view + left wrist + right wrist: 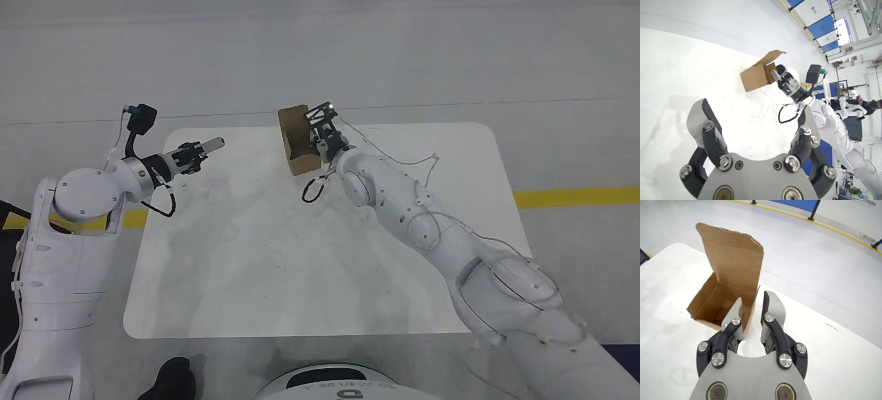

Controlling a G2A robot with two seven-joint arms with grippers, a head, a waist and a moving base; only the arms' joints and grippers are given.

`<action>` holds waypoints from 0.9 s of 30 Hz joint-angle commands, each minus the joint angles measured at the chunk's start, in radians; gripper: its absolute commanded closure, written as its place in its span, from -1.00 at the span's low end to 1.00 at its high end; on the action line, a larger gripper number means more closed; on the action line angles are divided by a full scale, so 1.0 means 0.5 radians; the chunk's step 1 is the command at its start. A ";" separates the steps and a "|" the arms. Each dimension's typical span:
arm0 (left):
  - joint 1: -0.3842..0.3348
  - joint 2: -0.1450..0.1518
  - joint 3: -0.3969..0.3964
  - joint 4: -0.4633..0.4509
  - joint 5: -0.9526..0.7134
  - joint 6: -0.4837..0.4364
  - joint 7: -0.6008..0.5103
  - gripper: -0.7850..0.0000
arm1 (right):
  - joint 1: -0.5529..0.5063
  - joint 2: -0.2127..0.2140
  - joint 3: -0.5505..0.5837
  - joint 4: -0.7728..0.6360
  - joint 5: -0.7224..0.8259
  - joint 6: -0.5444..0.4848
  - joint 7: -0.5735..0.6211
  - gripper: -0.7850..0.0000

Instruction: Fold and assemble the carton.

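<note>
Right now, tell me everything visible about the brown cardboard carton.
The small brown corrugated cardboard carton stands upright and open-topped near the far edge of the white table. Its lid flap stands up, with a ragged, torn top edge. The inside looks empty, with the floor flaps folded in. The right gripper straddles one side wall, one finger inside and one outside with a gap showing. Nothing else touches it.

White table (pixel 300 285), yellow floor line (pixel 580 196)

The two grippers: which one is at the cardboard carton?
The right gripper: its fingers straddle one carton wall, one inside, one outside. The left gripper hangs open over the table, apart from it.
</note>
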 commanded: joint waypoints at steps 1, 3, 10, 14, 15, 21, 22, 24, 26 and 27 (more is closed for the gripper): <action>0.000 0.000 0.000 0.000 0.000 0.000 0.000 -1.00 | -0.023 0.003 0.033 -0.036 0.031 -0.052 -0.016 1.00; 0.000 0.000 0.000 0.000 0.000 0.000 0.000 -1.00 | -0.048 0.017 0.072 -0.067 0.037 -0.098 -0.025 1.00; 0.000 0.000 0.000 0.000 0.000 0.000 0.000 -1.00 | -0.352 0.182 0.305 -0.597 -0.173 0.019 -0.051 1.00; 0.000 0.000 0.000 0.000 0.000 0.000 0.000 -1.00 | -0.820 0.385 0.662 -1.275 -0.416 0.081 0.122 1.00; 0.000 0.000 0.000 0.000 0.000 0.000 0.000 -1.00 | -0.965 0.436 0.780 -1.471 -0.470 0.071 0.196 1.00; 0.000 0.000 0.000 0.000 0.000 0.000 0.000 -1.00 | -1.804 0.620 1.417 -2.416 -0.642 0.070 0.544 1.00; 0.000 0.000 0.000 0.000 0.000 0.000 0.000 -1.00 | -1.900 0.631 1.484 -2.499 -0.642 0.071 0.563 1.00; 0.000 0.000 0.000 0.000 0.000 0.000 0.000 -1.00 | -2.043 0.642 1.571 -2.611 -0.632 0.110 0.566 1.00; 0.000 0.000 0.000 0.000 0.000 0.000 0.000 -1.00 | -2.119 0.638 1.595 -2.630 -0.500 0.124 0.542 1.00; 0.000 0.000 0.000 0.000 0.000 0.000 0.000 -1.00 | -2.122 0.633 1.593 -2.604 -0.414 0.124 0.514 1.00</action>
